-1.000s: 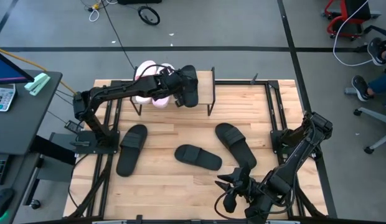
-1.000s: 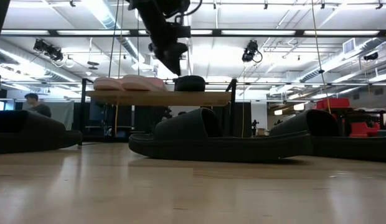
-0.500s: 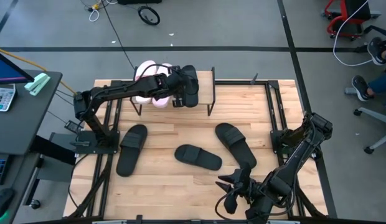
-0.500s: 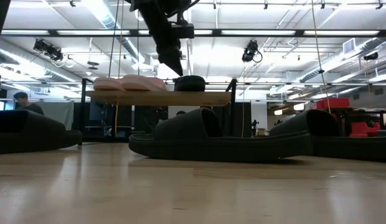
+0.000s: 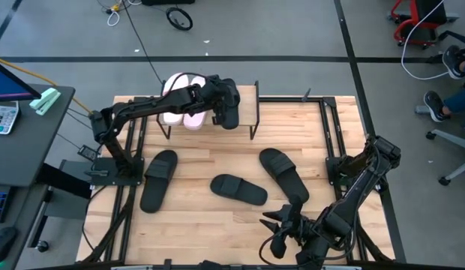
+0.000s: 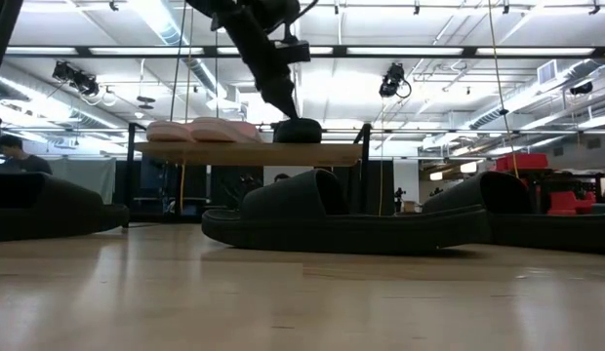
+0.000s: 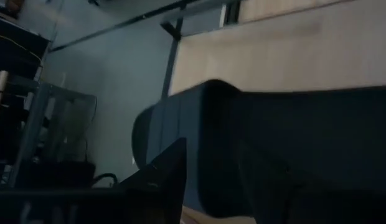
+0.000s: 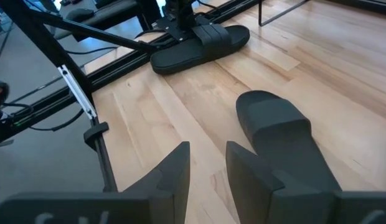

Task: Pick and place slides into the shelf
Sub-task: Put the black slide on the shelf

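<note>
The shelf (image 5: 247, 105) (image 6: 249, 154) stands at the table's far edge. On its plank lie two pale pink slides (image 5: 173, 82) (image 6: 200, 130) and one black slide (image 5: 228, 120) (image 6: 301, 129), all resting on their soles. My left gripper (image 5: 218, 102) (image 6: 286, 110) slants down over the black slide's top, open; one finger (image 7: 165, 180) shows beside the slide (image 7: 292, 137). Three more black slides lie on the table (image 5: 157, 180) (image 5: 238, 190) (image 5: 283, 174). My right gripper (image 5: 277, 225) (image 8: 208, 155) waits open at the near edge. My left gripper slants down from above, with its fingertips at the top of the black slide (image 6: 293, 122) that lies on the shelf plank. I cannot tell whether the fingers touch it.
Black frame rails (image 5: 331, 135) run along the table's sides. The shelf's right part (image 5: 249, 94) is bare plank. One black slide (image 8: 277, 130) lies just ahead of my right gripper, another (image 8: 202, 40) farther off. A desk with a calculator (image 5: 4, 116) stands to the left.
My left gripper has moved a little toward the table's right edge, and its tips have come to the top of the black slide on the shelf. The slides have stayed where they were.
</note>
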You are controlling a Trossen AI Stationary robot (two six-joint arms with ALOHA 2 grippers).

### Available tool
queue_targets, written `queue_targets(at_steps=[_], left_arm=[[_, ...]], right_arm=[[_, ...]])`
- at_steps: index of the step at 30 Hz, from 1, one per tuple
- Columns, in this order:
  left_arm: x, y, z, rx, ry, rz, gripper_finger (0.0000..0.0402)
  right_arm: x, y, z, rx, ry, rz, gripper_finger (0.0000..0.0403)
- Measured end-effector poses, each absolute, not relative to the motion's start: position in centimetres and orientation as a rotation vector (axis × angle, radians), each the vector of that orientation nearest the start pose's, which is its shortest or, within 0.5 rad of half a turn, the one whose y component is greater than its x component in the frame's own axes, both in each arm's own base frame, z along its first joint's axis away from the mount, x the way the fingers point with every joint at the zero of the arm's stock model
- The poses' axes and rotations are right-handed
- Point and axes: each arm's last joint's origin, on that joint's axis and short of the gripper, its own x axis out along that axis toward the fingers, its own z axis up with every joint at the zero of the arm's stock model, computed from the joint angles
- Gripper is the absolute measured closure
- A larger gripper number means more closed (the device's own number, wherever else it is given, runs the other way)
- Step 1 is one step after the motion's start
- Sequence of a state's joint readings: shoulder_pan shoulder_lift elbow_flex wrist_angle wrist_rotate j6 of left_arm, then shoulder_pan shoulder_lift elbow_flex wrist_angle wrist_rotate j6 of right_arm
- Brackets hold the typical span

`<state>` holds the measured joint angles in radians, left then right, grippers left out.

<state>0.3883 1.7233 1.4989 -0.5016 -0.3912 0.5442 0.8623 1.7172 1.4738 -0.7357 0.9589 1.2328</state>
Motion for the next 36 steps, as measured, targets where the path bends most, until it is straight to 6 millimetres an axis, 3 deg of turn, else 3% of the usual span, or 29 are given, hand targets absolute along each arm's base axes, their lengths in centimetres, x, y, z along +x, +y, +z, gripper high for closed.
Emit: queue_targets(at_steps=[18, 25, 36], left_arm=[[35.0, 19.2, 28.9, 0.497, 0.946, 0.584, 0.0291], [35.0, 19.2, 29.0, 0.521, 0.956, 0.579, 0.0383], [34.4, 17.0, 30.1, 0.601, 1.023, 0.541, 0.0389]], right_arm=[[25.1, 25.7, 29.4, 0.43, 0.442, -0.403, 0.0294], [25.1, 25.7, 29.4, 0.432, 0.443, -0.403, 0.0294], [25.1, 25.7, 29.4, 0.437, 0.443, -0.403, 0.0294]])
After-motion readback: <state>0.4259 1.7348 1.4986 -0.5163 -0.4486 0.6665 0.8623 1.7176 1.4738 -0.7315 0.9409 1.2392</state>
